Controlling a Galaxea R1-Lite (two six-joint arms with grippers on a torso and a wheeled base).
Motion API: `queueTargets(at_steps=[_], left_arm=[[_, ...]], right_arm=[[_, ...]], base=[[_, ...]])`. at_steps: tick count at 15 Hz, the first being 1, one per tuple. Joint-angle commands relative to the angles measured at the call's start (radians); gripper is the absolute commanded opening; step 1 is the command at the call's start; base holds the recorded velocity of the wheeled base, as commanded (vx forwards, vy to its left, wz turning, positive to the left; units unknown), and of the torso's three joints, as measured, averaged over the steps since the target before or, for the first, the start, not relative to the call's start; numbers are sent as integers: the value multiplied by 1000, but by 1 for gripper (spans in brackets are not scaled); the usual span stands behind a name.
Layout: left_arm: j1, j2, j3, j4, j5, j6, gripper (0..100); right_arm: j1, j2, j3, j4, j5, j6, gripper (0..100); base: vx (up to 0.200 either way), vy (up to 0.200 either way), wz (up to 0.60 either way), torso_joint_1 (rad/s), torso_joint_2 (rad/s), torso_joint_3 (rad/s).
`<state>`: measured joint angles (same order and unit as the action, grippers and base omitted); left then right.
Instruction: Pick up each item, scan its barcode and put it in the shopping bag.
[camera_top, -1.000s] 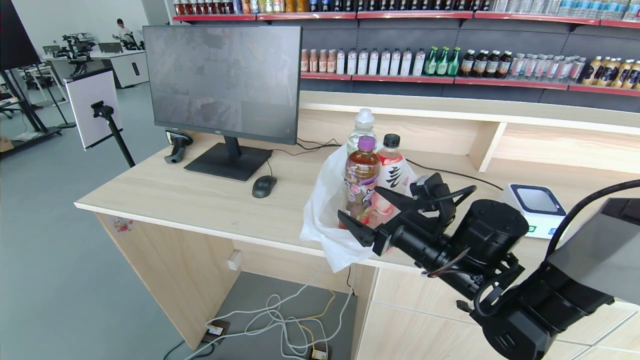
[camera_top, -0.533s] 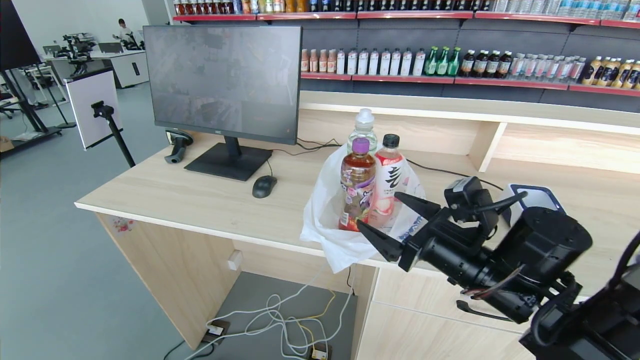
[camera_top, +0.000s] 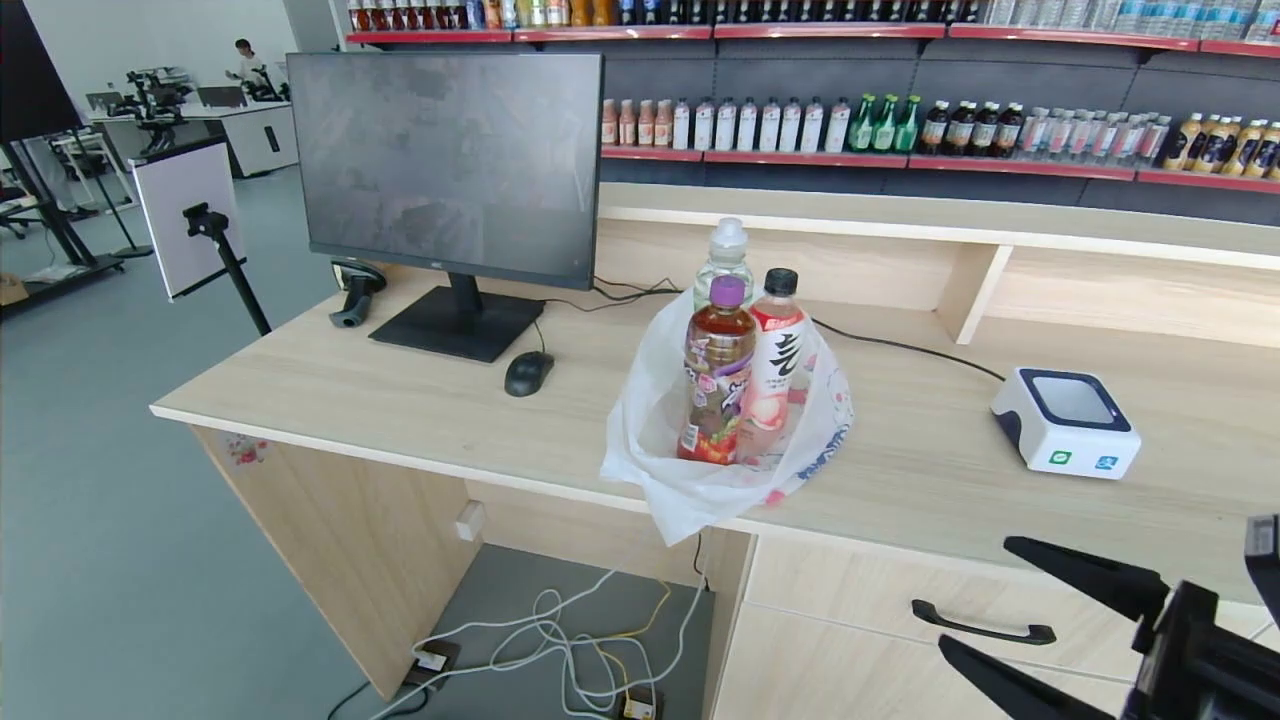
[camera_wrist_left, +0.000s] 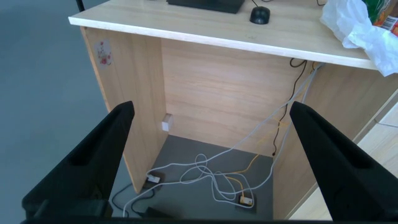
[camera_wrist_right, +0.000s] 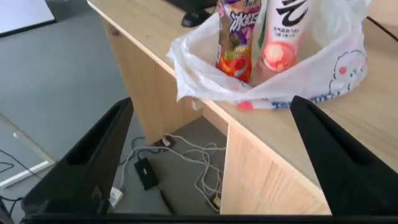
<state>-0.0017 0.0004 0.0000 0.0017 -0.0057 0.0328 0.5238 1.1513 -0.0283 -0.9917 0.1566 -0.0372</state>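
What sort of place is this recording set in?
Probably a shop checkout, perhaps a mock one: shelves of drinks behind a wooden counter, a barcode scanner, and a shopping bag holding bottles.

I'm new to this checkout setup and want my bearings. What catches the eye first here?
The white shopping bag at the front edge of the desk stands out, with a purple-capped bottle, a black-capped bottle and a white-capped bottle upright in it. A big dark monitor stands behind it to the left, and a white scanner sits on the desk to its right. The open right hand hangs low before the drawer.
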Motion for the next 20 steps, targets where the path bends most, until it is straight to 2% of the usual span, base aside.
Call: queueTargets(at_steps=[1,3,5,7,8,10,11,13,15,17,20], left_arm=[[0,0,0,1,0,1,100],[0,0,0,1,0,-1,100],[0,0,0,1,0,-1,100],[0,0,0,0,0,-1,100],[0,0,0,0,0,-1,100],[0,0,0,0,0,-1,100],[0,0,0,0,0,-1,100],[0,0,0,0,0,-1,100],[2,0,0,0,1,-1,100],[0,0,0,0,0,-1,100],[2,0,0,0,1,-5,100]], right_arm=[[85,-713,27,766,11,-59,100],[87,-933,8,1007,6,-69,100],[73,-924,7,1001,8,-66,100],[120,-933,8,998,32,-15,100],[101,-943,5,998,20,11,100],[-15,-872,5,995,6,59,100],[-131,-846,5,995,-37,45,100],[-386,-855,7,995,-51,-52,100],[-599,-1025,7,995,-51,-52,100],[-625,-1059,28,924,-63,-53,100],[-611,-1021,28,993,-89,26,100]], base=[[0,0,0,0,0,0],[0,0,0,0,0,0],[0,0,0,0,0,0],[0,0,0,0,0,0],[0,0,0,0,0,0],[0,0,0,0,0,0],[0,0,0,0,0,0],[0,0,0,0,0,0],[0,0,0,0,0,0],[0,0,0,0,0,0],[0,0,0,0,0,0]])
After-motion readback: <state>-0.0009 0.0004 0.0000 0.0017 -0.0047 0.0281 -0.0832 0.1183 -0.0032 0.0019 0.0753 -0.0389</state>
